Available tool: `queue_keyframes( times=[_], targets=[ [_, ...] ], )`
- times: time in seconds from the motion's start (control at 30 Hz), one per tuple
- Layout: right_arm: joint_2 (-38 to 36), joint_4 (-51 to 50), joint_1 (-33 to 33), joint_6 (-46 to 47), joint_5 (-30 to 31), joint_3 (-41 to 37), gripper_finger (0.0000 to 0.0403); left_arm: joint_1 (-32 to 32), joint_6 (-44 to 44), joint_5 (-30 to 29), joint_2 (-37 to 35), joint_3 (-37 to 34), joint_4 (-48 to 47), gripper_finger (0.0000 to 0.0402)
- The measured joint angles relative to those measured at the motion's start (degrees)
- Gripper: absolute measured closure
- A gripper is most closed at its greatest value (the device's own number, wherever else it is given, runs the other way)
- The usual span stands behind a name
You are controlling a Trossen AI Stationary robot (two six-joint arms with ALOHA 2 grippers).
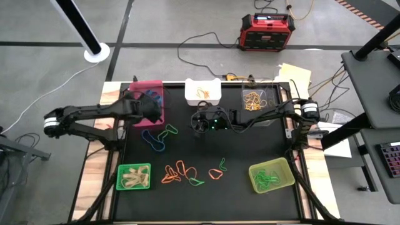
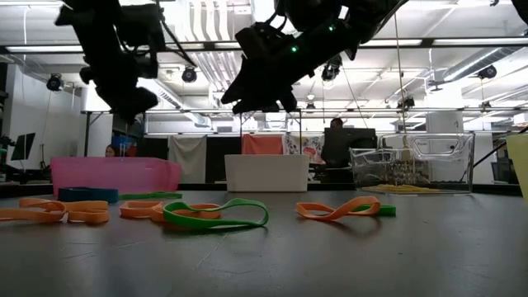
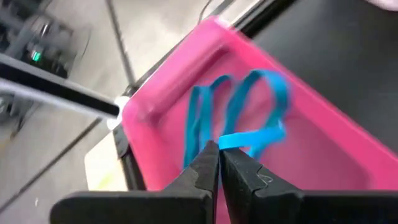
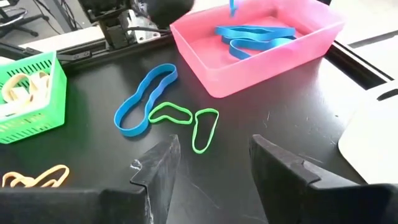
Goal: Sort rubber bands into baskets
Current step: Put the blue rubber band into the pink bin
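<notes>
**A:** Which step are we at, starting from the left?

**B:** The left gripper (image 3: 217,163) hangs over the magenta-pink basket (image 1: 149,104), fingers pinched nearly together on a blue rubber band (image 3: 249,106) that dangles above the basket floor. I'd call this the drop step: blue goes in pink. The right wrist view shows other blue bands (image 4: 255,36) lying in there.

**A:** So what next?

**B:** Part the fingers and let the loop fall inside the walls, then lift clear. Another blue band (image 1: 154,139) lies on the black mat just in front of that basket, beside two small green loops (image 4: 189,121).

**A:** And further right?

**B:** The right gripper (image 4: 208,163) hovers mid-table near the white basket (image 1: 202,92), jaws wide apart and holding nothing. Orange bands (image 1: 177,172) lie loose on the mat in front of it, well apart from the bright green basket (image 1: 134,177) and the yellow-green basket (image 1: 271,175). The clear basket (image 1: 257,99) sits at the far right of the back row.
</notes>
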Motion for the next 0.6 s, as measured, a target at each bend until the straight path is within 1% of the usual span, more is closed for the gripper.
queue_keyframes(
  times=[0.1,0.2,0.47,0.6],
  targets=[
    [0.0,-1.0,0.1,0.3,0.0,0.0,0.0214,4.1,1.0,0.1,0.0,-0.5,0.5,0.0396],
    [0.0,-1.9,0.1,0.3,0.0,0.0,0.0213,5.7,1.2,0.3,0.0,-0.6,0.4,0.0372],
    [0.0,-2.0,0.1,0.7,0.0,-0.2,0.0213,5.8,1.2,0.6,0.0,-0.6,0.5,0.0266],
    [0.0,-2.0,0.1,0.7,0.0,-0.5,0.0213,5.7,1.0,2.7,0.0,-0.6,0.5,0.0225]
  ],
)
